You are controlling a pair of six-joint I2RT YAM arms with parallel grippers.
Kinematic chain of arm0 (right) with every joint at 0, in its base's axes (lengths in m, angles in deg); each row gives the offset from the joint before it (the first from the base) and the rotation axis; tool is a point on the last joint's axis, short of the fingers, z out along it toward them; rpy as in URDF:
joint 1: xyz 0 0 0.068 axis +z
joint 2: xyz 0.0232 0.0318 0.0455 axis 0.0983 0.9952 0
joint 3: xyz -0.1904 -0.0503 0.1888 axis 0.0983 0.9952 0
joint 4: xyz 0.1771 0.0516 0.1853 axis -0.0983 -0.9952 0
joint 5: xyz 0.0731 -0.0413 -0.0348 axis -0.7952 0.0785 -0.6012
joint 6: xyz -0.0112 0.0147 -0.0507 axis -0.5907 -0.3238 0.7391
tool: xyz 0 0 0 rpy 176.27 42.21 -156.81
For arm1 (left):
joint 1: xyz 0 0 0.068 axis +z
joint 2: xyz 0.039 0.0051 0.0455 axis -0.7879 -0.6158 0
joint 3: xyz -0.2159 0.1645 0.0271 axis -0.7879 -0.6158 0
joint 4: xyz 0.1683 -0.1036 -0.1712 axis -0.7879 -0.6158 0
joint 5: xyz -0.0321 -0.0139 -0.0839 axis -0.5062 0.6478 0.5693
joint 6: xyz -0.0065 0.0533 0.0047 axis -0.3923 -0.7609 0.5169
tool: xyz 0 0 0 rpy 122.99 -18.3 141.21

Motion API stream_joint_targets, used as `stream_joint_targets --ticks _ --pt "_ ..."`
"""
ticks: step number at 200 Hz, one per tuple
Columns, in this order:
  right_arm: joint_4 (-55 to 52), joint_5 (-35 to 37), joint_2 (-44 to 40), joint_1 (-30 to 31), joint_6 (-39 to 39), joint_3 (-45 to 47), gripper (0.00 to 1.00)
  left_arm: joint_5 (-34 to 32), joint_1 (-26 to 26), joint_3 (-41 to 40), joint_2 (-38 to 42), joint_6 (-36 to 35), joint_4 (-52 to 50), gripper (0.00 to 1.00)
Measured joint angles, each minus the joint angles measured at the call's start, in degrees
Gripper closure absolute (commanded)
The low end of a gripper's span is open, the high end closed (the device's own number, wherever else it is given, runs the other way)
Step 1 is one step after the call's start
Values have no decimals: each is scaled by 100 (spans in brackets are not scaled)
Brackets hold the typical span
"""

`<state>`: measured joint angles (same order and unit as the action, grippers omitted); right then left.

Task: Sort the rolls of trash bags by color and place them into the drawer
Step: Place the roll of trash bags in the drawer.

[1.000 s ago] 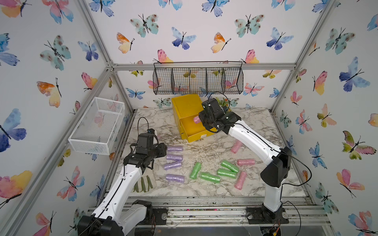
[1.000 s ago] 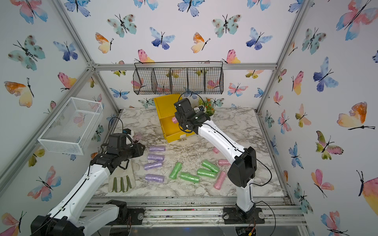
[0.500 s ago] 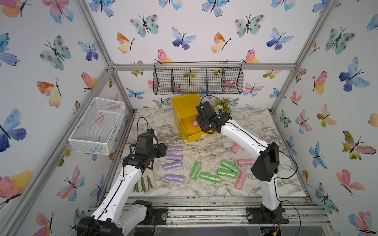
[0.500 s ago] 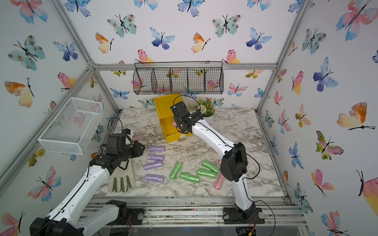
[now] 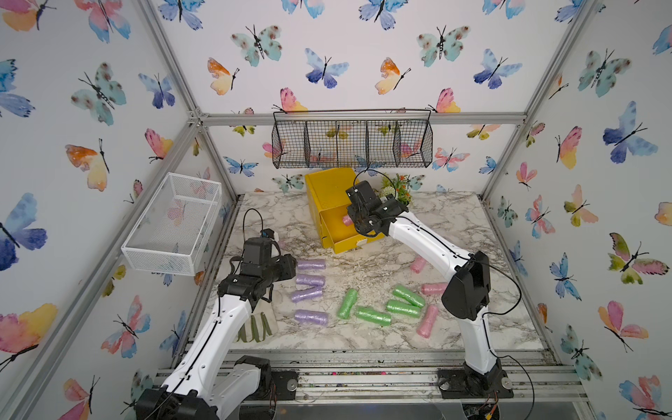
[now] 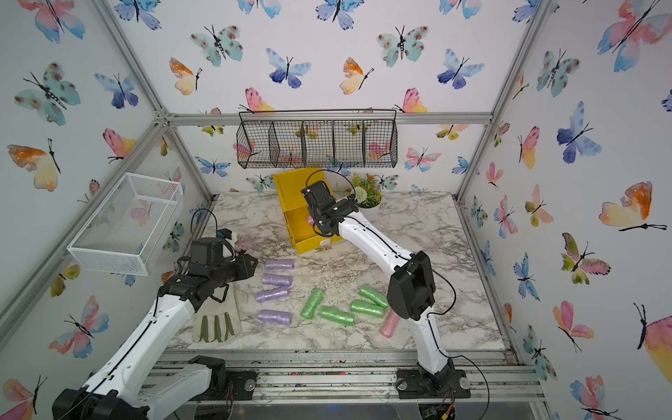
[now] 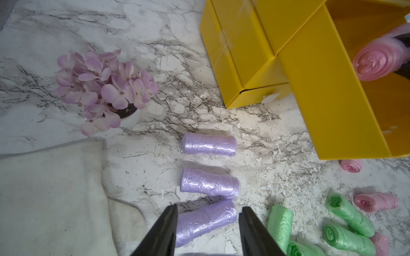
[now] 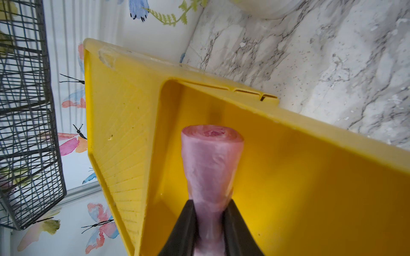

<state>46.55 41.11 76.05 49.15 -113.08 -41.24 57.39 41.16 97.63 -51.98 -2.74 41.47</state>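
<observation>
The yellow drawer (image 5: 329,189) chest stands at the back, its top drawer (image 8: 310,177) pulled out. My right gripper (image 8: 209,206) is shut on a pink roll (image 8: 211,164), holding it inside that drawer (image 5: 343,242); the pink roll (image 5: 347,220) shows in both top views. My left gripper (image 7: 207,212) hangs open above a lilac roll (image 7: 206,221), a finger to either side, not touching. Two more lilac rolls (image 7: 209,182) lie beyond it and another (image 5: 311,317) nearer the front. Several green rolls (image 5: 372,315) and three pink rolls (image 5: 426,326) lie at centre right.
A white mesh basket (image 5: 174,222) hangs on the left wall and a black wire basket (image 5: 352,143) on the back wall above the chest. A pale glove (image 5: 254,327) lies under my left arm. A lilac flower pot (image 7: 104,86) and a green plant (image 5: 396,185) stand nearby.
My right gripper has lowered the pink roll a little within the open drawer. The left arm has barely moved.
</observation>
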Motion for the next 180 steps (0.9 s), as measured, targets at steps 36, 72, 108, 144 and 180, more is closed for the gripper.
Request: stream_joint_targets --ticks 36,72,108,144,180 --pt "61 63 35 -83 2 0 75 15 2 -2 0 0 0 50" --pt "240 57 101 -138 61 -11 73 35 7 -2 0 0 7 50" --pt "354 57 350 -151 212 -256 72 39 39 -2 0 -2 31 50" --pt "439 59 570 -157 382 -566 66 79 66 0 -15 -2 35 50" --pt "407 59 570 -160 463 -566 63 105 72 0 -15 -2 35 50"
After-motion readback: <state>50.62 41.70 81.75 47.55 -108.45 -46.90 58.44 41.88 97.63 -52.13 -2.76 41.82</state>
